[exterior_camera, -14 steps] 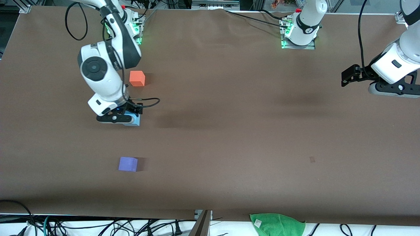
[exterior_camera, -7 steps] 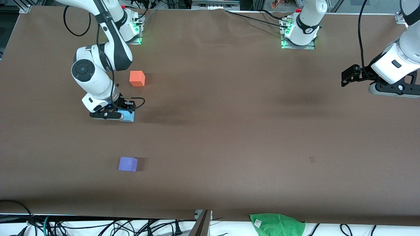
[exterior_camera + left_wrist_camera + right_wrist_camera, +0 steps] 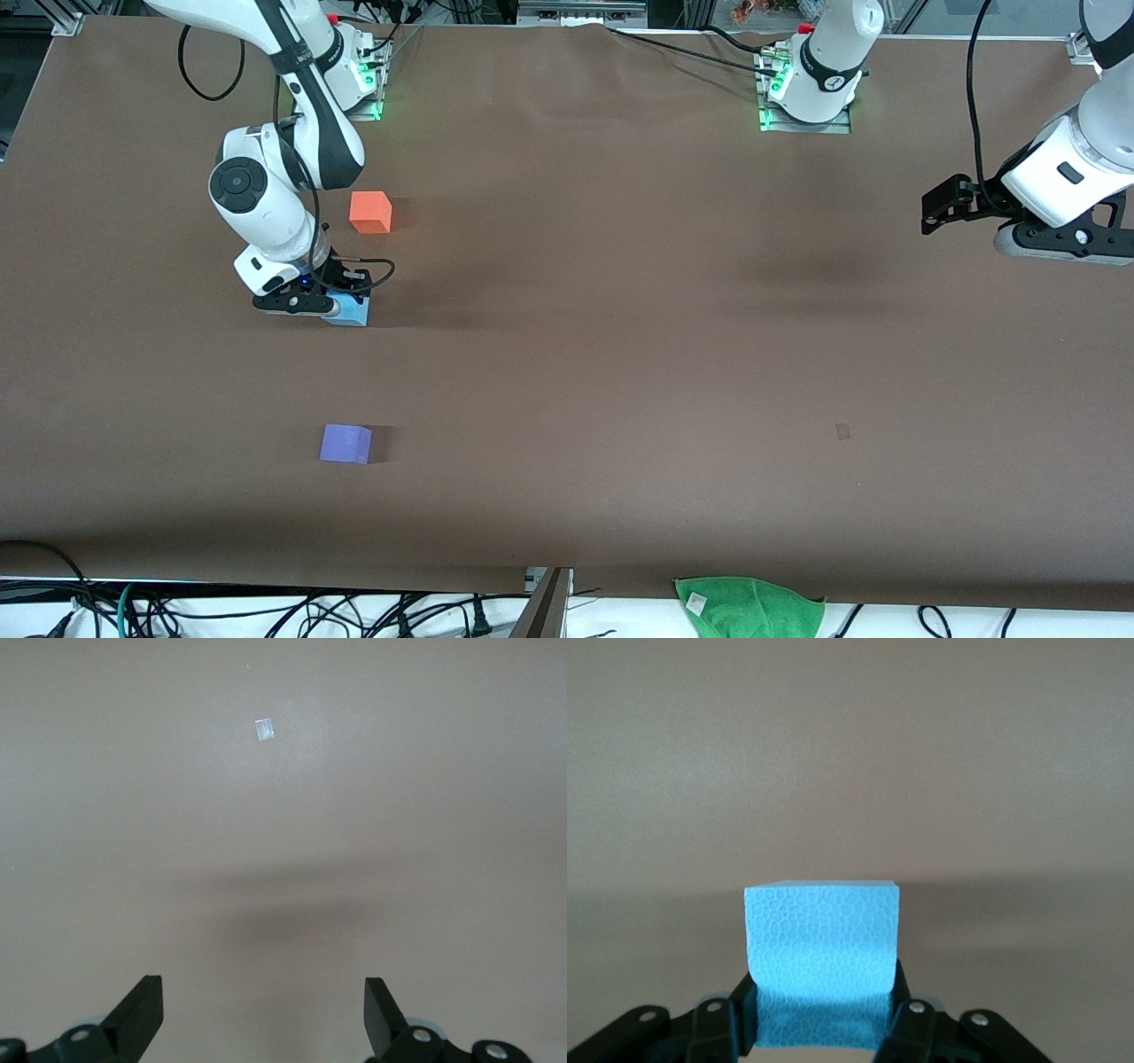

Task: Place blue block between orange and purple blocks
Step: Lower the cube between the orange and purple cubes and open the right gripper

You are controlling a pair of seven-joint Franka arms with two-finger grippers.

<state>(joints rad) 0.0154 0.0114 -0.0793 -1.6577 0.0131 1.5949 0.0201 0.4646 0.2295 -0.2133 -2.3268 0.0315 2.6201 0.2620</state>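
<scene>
In the front view we see the brown counter (image 3: 620, 354) whole, with the orange block (image 3: 370, 213), the blue block (image 3: 352, 311) and the purple block (image 3: 345, 443) in a rough line toward the right arm's end; the blue block lies between the other two, nearer to the front camera than the orange block, closer to it than to the purple block, and touching neither. There the right gripper (image 3: 330, 307) covers most of the blue block, so only one pale corner shows. The right wrist view supplies what that view hides: the right gripper (image 3: 824, 1014) is clenched on the blue block (image 3: 824, 970), one black finger (image 3: 911, 1028) pressed against each side of its lower part. We note a light sky-blue matte cube with a fine cell-like surface texture; its faces bow inward slightly where the fingers press. The orange and purple blocks do not appear in that view. The left gripper (image 3: 941, 204) waits in the air over the counter's edge at the left arm's end, well apart from the orange block. The left wrist view alone shows the left gripper (image 3: 264, 1010) with its fingers spread wide, grasping nothing, over bare counter (image 3: 283, 815) bearing a small pale mark (image 3: 264, 729). A green cloth (image 3: 751, 608) lies at the edge nearest the front camera, well apart from the orange block.
</scene>
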